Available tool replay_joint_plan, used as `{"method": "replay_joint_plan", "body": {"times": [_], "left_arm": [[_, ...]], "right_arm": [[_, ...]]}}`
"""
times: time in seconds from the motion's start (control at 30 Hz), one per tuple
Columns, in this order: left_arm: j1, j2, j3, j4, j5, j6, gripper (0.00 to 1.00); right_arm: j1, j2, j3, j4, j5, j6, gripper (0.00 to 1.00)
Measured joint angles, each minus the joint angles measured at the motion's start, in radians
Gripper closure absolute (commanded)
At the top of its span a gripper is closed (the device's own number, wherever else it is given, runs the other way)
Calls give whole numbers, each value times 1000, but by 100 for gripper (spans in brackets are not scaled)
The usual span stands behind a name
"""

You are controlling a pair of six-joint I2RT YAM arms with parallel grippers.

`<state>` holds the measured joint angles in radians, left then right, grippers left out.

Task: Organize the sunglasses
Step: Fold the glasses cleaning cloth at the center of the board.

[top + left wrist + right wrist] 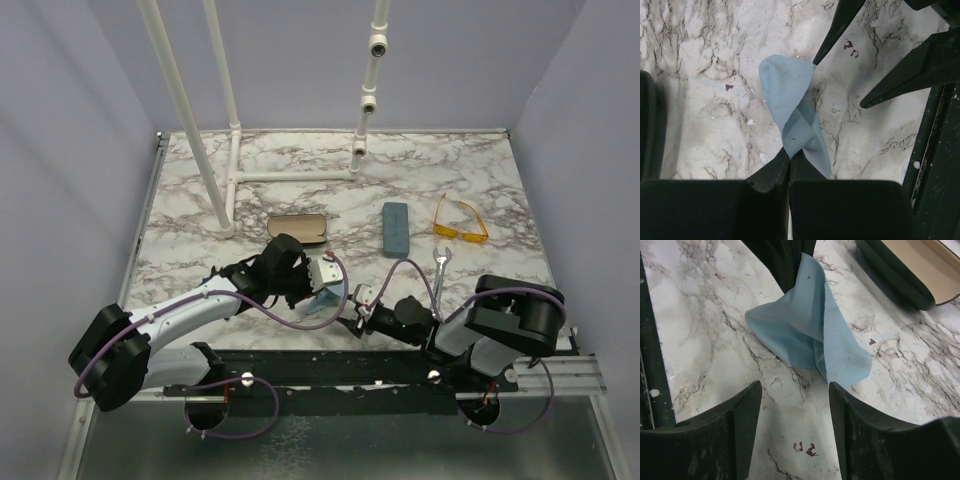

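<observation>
The yellow-orange sunglasses point(460, 222) lie open at the back right of the marble table. The thin wire-frame pair is not in view. My left gripper point(326, 296) is shut on a corner of a light blue cloth point(320, 306), which it holds up off the table; the pinch shows in the left wrist view point(789, 156), with the cloth point(787, 95) hanging twisted. My right gripper point(352, 318) is open and empty, just short of the cloth point(805, 330). In the right wrist view point(794, 390) its jaws stand wide apart over bare marble.
A black oval case point(297, 228) lies open with a tan lining, behind the left gripper; its edge shows in the right wrist view point(900, 275). A blue-grey oblong case point(396, 228) lies mid-table. A small silver wrench-like piece point(440, 262) lies near the right arm. White pipe stands point(225, 150) rise at the back.
</observation>
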<state>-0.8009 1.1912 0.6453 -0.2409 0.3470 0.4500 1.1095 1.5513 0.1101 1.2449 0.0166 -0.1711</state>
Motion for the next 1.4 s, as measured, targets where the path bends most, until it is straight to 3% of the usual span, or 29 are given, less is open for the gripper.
{"method": "replay_joint_plan", "body": {"times": [0.27,0.53,0.73,1.13,1.4], "left_arm": [[0,0,5,-16,3,-20,100],[0,0,9,-23,5,-20,100],[0,0,9,-24,8,-20,100],[0,-7,9,-23,8,-19,100],[0,-10,9,-23,8,-19,100]], "right_arm": [[11,132,0,197,102,-60,47],[11,238,7,250,180,-120,56],[11,321,45,265,217,-134,56],[11,315,53,264,234,-183,55],[11,222,55,265,234,-224,54]]}}
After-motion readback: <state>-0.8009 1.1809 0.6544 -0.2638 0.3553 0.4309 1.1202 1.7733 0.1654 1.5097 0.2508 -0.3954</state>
